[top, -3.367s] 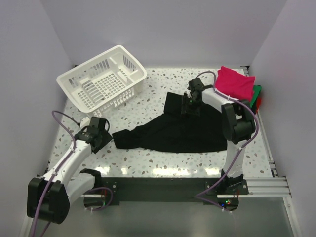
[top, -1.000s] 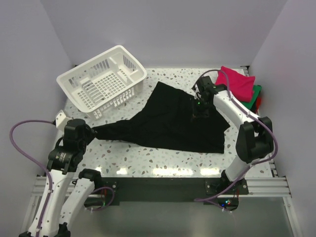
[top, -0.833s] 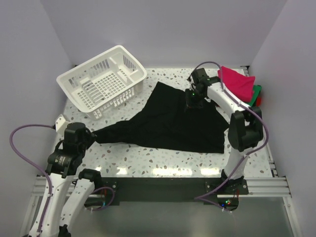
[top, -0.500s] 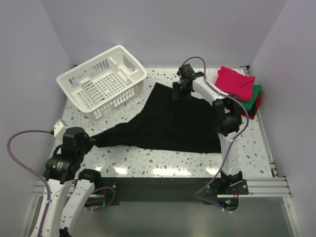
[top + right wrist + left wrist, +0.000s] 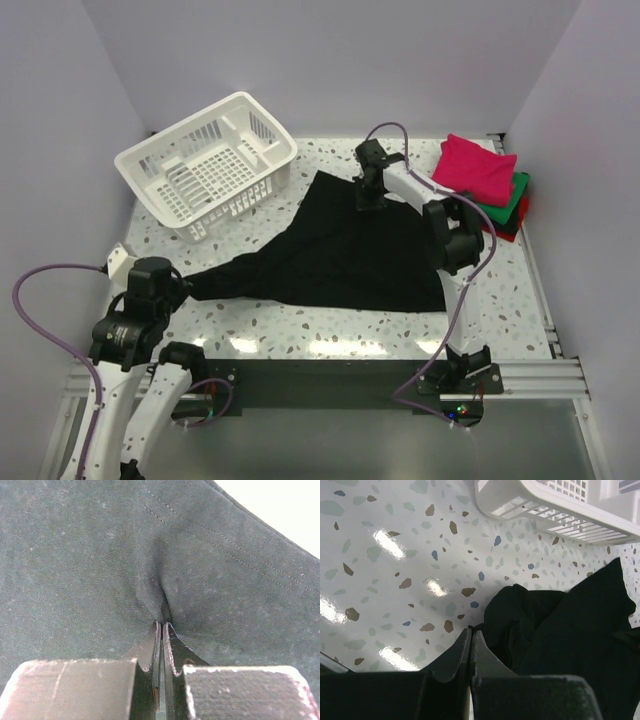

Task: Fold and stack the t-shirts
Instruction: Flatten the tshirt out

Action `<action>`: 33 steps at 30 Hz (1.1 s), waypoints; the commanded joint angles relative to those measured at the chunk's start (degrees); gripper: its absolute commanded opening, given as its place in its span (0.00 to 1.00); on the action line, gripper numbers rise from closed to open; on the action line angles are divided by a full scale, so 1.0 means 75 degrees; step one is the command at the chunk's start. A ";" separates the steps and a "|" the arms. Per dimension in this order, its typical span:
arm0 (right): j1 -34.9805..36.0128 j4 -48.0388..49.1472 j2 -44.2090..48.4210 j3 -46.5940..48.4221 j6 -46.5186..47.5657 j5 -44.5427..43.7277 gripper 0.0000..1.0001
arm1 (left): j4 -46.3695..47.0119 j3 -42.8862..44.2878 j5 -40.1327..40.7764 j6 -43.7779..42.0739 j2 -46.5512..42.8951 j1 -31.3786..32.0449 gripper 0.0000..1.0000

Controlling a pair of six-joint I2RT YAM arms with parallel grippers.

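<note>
A large black t-shirt lies spread over the table, with one corner drawn out toward the near left. My left gripper is shut on that corner; in the left wrist view its jaws meet at the edge of the bunched cloth. At the shirt's far edge, my right gripper is shut on a small pinched fold. Folded t-shirts are stacked at the far right: magenta on top, green and red showing beneath.
A white slatted basket stands at the far left, close to the shirt's far corner. Bare terrazzo table shows along the near edge. White walls enclose the left, back and right.
My right gripper shifted a little near the shirt's far edge, then shut on a fold there. The left arm rose, still gripping its corner.
</note>
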State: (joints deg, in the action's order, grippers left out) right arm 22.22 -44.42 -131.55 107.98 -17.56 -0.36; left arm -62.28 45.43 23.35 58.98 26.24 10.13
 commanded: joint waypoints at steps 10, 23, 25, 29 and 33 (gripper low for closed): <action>0.0026 -0.1423 0.3052 -0.4678 -0.0225 0.0291 0.00 | 0.0077 -0.0221 0.0988 0.0116 0.0088 -0.0038 0.00; -0.0419 -0.2046 0.2366 -0.0842 0.0197 0.0083 0.47 | 0.1413 -0.0432 0.0402 -0.0446 0.0849 -0.0050 0.00; -0.0455 -0.1650 0.1793 -0.0164 0.0185 0.0165 0.47 | 0.1565 -0.0455 0.0332 -0.0469 0.0931 -0.0050 0.00; -0.0455 -0.0829 0.1112 0.0320 0.0174 0.0376 0.49 | 0.1706 -0.0526 0.0238 -0.0481 0.1013 -0.0050 0.00; -0.0443 -0.0172 0.0782 0.0286 0.0174 0.0306 0.51 | 0.1742 -0.0584 0.0167 -0.0446 0.1083 -0.0050 0.00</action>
State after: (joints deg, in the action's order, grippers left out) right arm 18.46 -50.70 -124.90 108.81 -16.84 1.26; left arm -52.64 41.60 24.88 56.36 33.95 10.13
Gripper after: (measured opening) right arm 0.503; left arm 0.021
